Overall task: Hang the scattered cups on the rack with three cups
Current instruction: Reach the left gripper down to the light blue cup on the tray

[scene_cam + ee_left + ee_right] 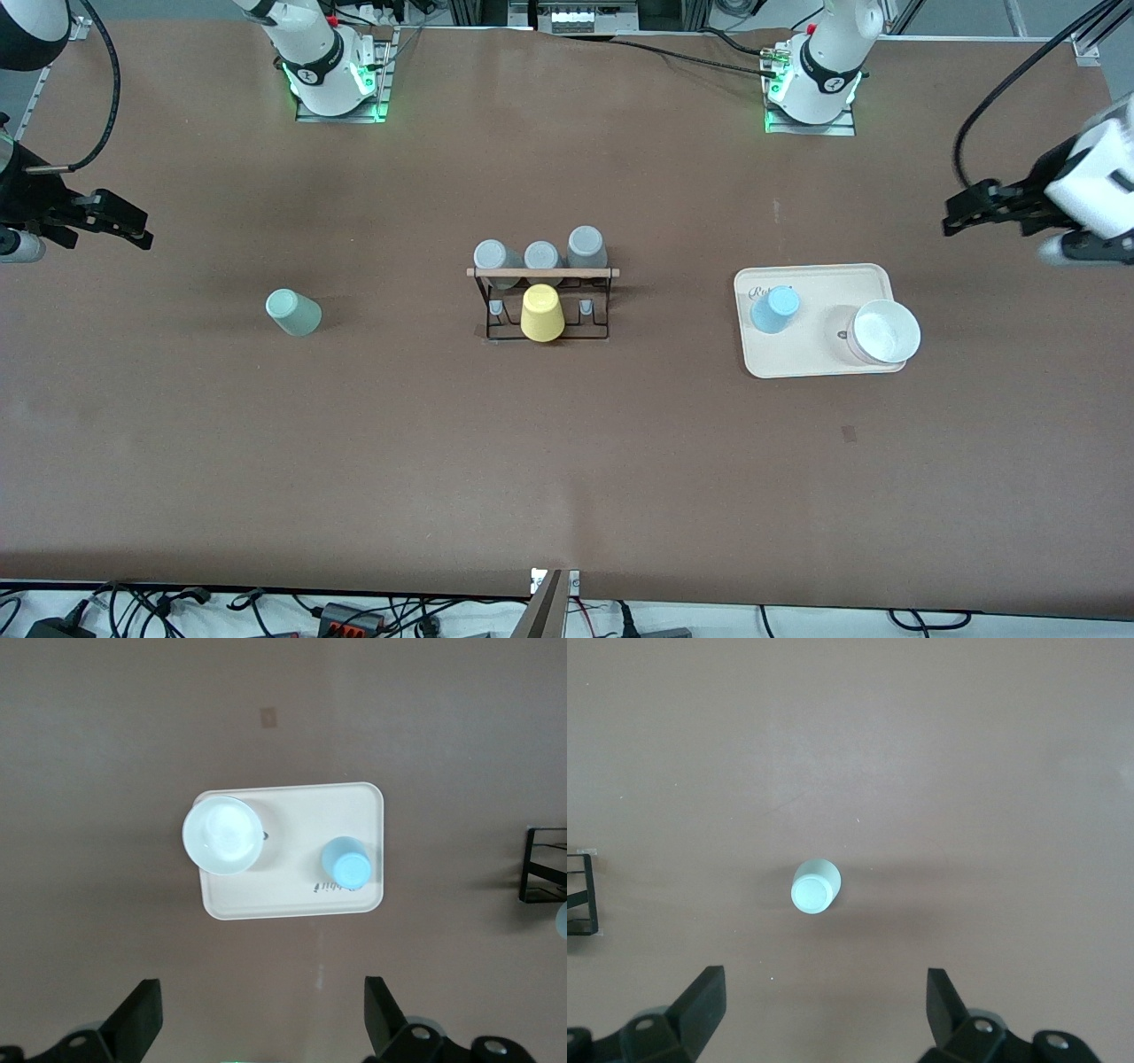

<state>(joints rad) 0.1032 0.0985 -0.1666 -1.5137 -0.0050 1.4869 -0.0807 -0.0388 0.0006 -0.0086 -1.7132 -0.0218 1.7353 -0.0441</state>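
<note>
Neither scattered cup is hung yet: I see the mint cup [293, 312] on the surface, the blue cup [775, 308] on the tray [819, 363], the rack [542, 301] awaiting both; left gripper [261, 1028] and right gripper [824, 1023] hang high, fingers spread.

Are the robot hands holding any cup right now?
No. Both grippers are open and empty: the left gripper above the tray, the right gripper above the green cup.

The mint green cup [293, 312] is ringed by bare table [567, 470] and can be reached from every side. The light blue cup [775, 309] is hemmed by the cream tray [802, 365] rim and a white bowl [883, 332] beside it. On the rack [543, 302], pegs either side of the yellow cup [542, 313] stand free, with three grey cups [542, 254] just beside them.
</note>
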